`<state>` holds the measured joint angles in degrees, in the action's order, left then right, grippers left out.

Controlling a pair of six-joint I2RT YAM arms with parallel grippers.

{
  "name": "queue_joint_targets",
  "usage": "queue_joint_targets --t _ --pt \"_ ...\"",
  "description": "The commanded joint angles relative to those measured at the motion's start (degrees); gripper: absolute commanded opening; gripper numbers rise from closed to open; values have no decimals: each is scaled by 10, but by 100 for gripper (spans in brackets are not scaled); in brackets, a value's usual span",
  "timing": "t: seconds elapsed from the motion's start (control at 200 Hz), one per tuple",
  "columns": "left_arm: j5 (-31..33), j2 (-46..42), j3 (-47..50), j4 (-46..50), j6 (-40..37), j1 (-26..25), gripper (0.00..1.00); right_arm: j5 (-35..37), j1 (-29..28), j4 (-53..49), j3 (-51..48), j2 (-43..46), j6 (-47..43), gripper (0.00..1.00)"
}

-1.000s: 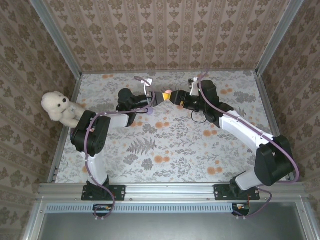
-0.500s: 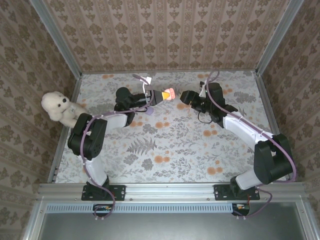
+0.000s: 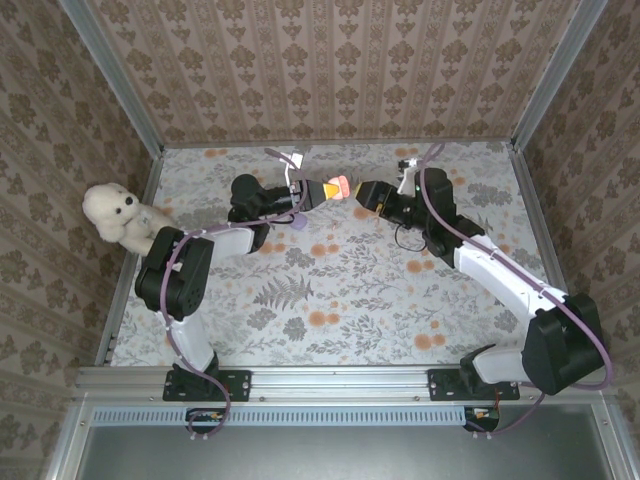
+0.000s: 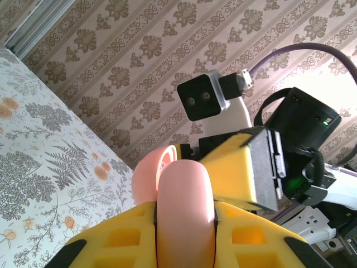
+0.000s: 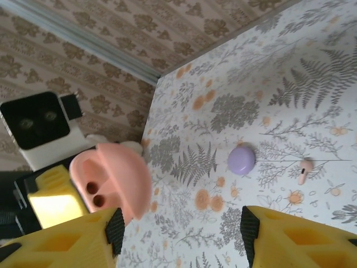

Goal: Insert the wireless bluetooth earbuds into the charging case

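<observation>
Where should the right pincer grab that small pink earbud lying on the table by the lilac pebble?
Probably pinch the small pink plastic earbud across its bulbous head, coming straight down from above. It lies flat, its stem thin, and the round lilac plastic pebble sits apart, leaving finger room.

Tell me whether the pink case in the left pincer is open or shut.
Open. In the right wrist view the pink case, clamped in the left pincer, has its lid hinged away, baring two dark sockets.

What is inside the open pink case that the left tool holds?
Two dark round sockets show inside the pink case, and both look empty. The case's base is covered by the left tool gripping it.
</observation>
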<state>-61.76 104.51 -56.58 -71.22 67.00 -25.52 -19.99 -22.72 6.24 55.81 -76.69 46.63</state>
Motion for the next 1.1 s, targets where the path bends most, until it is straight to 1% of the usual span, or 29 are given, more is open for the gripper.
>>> queue_joint_targets --t 0.0,0.24,0.275,0.36,0.43,0.54,0.835,0.875,0.885,0.905,1.015,1.095 --pt "-7 -5 -14 -22 7 -2 0 -3 -15 -12 31 -1 -15 58" --pt "-3 -6 -16 -22 8 -2 0 4 -30 -27 60 -25 -22 53" --pt "-3 -7 -16 -22 8 -2 0 6 -31 -29 63 -42 -22 51" --pt "-3 -8 -16 -22 9 -2 0 13 -31 -32 66 -51 -23 47" --pt "-2 -11 -17 -22 9 -2 0 18 -32 -36 67 -56 -25 41" --pt "-3 -13 -17 -22 9 -3 0 26 -30 -38 63 -62 -26 37" --pt "-9 -19 -17 -22 11 -2 0 32 -29 -37 71 -73 -23 33" --pt "-11 -19 -17 -22 12 -3 0 30 -28 -35 74 -76 -22 33" --pt "-11 -19 -17 -22 12 -15 0 29 -28 -33 75 -77 -22 33" --pt "-13 -19 -17 -22 12 -20 0 26 -28 -32 77 -79 -22 32" --pt "-15 -19 -17 -23 13 -23 0 7 -28 -20 87 -87 -22 29" --pt "-14 -21 -15 -22 13 -23 4 -8 -28 -15 92 -88 -27 24"
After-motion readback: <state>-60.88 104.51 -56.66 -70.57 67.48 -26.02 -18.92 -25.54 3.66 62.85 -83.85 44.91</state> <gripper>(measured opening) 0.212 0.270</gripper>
